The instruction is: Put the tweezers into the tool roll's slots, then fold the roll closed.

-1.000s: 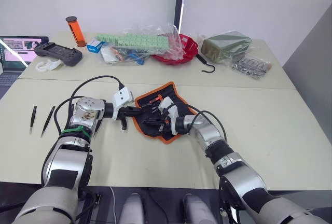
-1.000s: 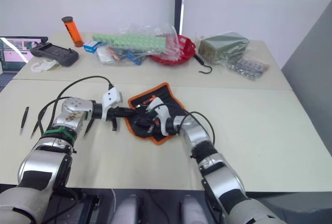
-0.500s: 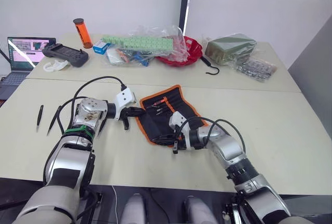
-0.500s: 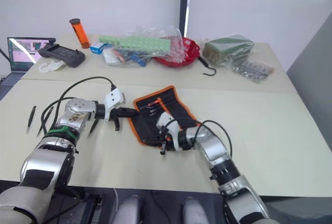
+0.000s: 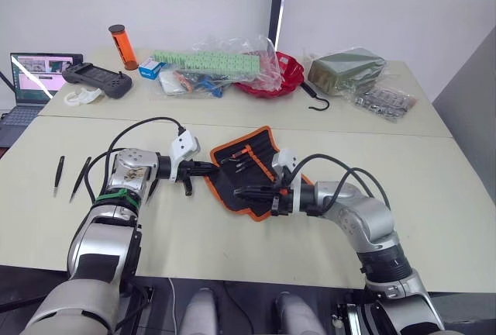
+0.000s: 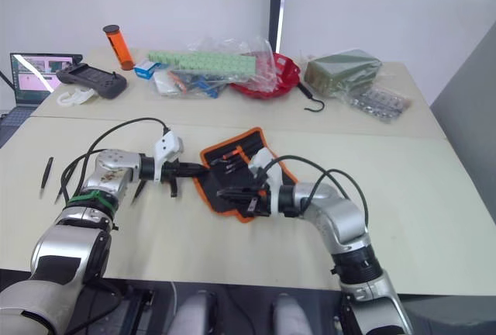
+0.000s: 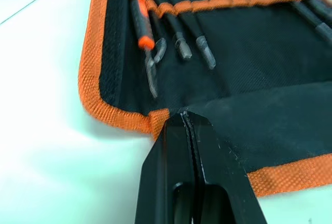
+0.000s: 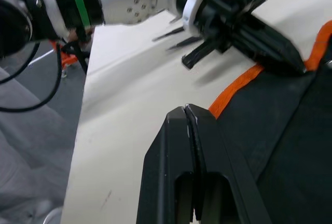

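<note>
Fabric of the tool roll (image 5: 249,176) lay spread open near the middle of the front table (image 5: 434,195), its orange trim showing all round and its inner face up. Across that face ran the slots (image 7: 218,6), with several slim tools already tucked in (one of them orange-handled, seen in the left wrist view). The left gripper (image 5: 208,168) had its fingers pressed together on the roll's left edge, pinching the black fabric just beside the orange border. The right gripper (image 5: 240,192) reached in from the robot's right over the roll's near corner, its two fingers closed against each other; whether any fabric lay between them could not be told. Two loose tweezers (image 5: 70,179) lay side by side on the table well to the left of the roll, apart from both grippers. A laptop stood off the tables, beyond their left edge; on the rear table stood a black controller (image 5: 93,81), an orange cylinder (image 5: 118,46), a heap of plastic-wrapped items (image 5: 213,71), and a dark green bag (image 5: 345,70).
</note>
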